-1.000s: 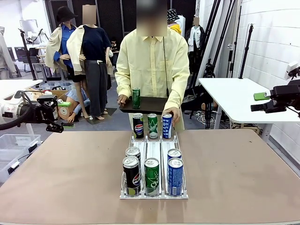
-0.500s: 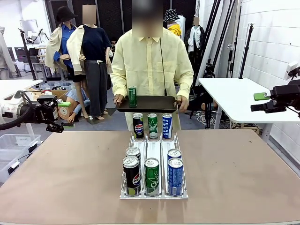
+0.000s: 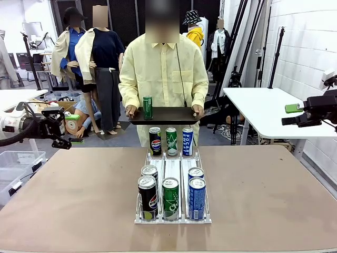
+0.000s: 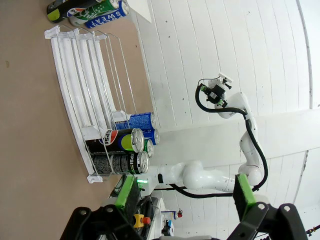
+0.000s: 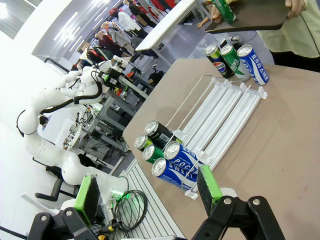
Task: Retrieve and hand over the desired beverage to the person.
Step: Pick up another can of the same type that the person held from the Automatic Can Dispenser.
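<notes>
L gripper: jaws wide, nothing btwn the green pads; arm held level off the table's left edge, wrist rolled (table reads sideways in its cam). R gripper: also wide, empty, arm level off the right edge. Rack mid-table, 3 cans at far end, 5 at near end. Person at far side holds dark tray w/ both hands, green can upright on it.

We've got left arm and right arm raised, out at opposite edges of the front view. On the left pincer jaws wide apart; right pincer same, both empty.
</notes>
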You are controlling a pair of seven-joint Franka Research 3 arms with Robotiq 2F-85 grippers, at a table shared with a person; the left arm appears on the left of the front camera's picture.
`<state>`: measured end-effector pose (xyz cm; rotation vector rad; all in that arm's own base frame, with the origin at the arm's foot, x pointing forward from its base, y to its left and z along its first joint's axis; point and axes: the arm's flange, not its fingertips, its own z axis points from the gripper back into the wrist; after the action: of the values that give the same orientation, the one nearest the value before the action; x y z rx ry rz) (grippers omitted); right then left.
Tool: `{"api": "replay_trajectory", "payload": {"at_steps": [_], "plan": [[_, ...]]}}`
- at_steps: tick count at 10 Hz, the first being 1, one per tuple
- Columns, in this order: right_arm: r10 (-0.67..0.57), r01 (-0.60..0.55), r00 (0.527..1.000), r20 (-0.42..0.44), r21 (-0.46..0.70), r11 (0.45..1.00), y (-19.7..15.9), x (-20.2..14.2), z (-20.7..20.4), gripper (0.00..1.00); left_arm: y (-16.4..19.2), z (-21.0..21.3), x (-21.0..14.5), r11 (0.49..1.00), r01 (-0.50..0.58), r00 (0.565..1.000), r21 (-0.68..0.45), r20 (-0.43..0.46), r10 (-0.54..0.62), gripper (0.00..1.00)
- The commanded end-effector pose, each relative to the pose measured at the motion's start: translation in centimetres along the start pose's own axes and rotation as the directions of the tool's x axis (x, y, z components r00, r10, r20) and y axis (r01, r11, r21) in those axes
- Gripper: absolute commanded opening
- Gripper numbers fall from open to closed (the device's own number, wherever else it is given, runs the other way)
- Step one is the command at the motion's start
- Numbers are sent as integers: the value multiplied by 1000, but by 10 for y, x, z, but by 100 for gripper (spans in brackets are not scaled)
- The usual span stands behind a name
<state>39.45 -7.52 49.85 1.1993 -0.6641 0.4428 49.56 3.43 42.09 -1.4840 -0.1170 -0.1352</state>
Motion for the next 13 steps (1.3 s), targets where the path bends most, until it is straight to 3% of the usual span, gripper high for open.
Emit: {"api": "replay_trajectory", "payload": {"at_steps": [1, 7, 13], "plan": [[-3, 3, 1000, 8, 11, 1000, 1, 1, -1, 100, -4, 0, 0, 1000, 7, 1000, 5, 2, -7, 100], [-3, 3, 1000, 8, 11, 1000, 1, 1, -1, 100, -24, 4, -17, 998, 62, 998, -14, 1, -62, 100], [-3, 3, 1000, 8, 11, 1000, 1, 1, -1, 100, -19, 1, -4, 999, 33, 999, 3, 2, -33, 100]]}}
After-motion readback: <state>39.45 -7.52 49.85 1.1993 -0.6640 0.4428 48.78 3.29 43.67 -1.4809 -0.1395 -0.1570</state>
